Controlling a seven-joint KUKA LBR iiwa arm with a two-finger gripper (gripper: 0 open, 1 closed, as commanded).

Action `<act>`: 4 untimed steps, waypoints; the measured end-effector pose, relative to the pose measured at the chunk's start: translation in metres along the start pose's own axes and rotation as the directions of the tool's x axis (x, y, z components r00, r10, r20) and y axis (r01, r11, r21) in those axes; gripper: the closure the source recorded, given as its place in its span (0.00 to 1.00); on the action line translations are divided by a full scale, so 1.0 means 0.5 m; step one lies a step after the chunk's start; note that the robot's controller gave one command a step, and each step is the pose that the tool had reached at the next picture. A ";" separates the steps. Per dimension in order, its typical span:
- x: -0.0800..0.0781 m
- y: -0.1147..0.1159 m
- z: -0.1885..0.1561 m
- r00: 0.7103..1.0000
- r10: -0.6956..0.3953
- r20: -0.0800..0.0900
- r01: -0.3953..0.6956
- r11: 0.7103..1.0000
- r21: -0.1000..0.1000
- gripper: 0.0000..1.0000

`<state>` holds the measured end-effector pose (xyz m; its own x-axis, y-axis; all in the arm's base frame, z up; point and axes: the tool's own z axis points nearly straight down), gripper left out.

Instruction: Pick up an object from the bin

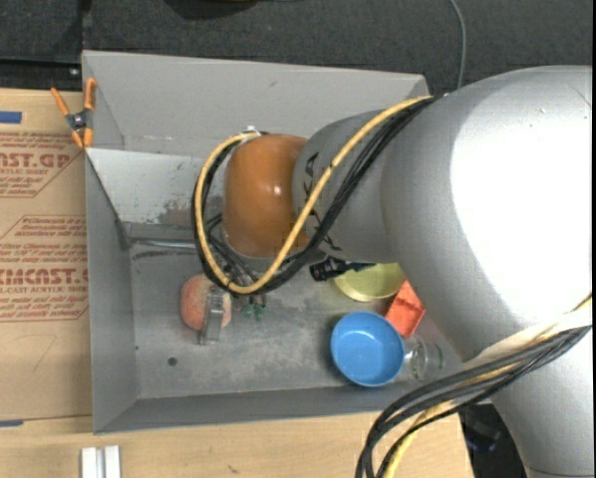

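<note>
Grey metal bin (pixel 258 98). On floor: pinkish round object (pixel 190 302) left of centre; blue cup (pixel 366 349) near right; yellow-green bowl (pixel 370 283), orange-red block (pixel 407 310) just beyond.

Pink ball (pixel 192 302), blue cup (pixel 366 350), yellow bowl (pixel 370 283).

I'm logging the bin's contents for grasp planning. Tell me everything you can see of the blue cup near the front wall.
The blue cup is small, round, bright blue all over, smooth and plastic-looking. Its open mouth faces the camera, so its inside shows. It rests on the bin floor close to the front wall, right of middle. A clear object lies against its right side; an orange-red piece sits just beyond it, whether touching I cannot tell.
</note>
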<state>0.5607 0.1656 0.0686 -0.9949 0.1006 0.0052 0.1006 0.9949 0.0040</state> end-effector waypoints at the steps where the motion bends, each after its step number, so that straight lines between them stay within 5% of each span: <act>1: 0.000 0.000 0.000 1.000 0.000 0.000 0.000 1.000 0.000 1.00; 4: 0.001 0.001 -0.063 1.000 0.000 -0.001 0.000 1.000 -0.001 1.00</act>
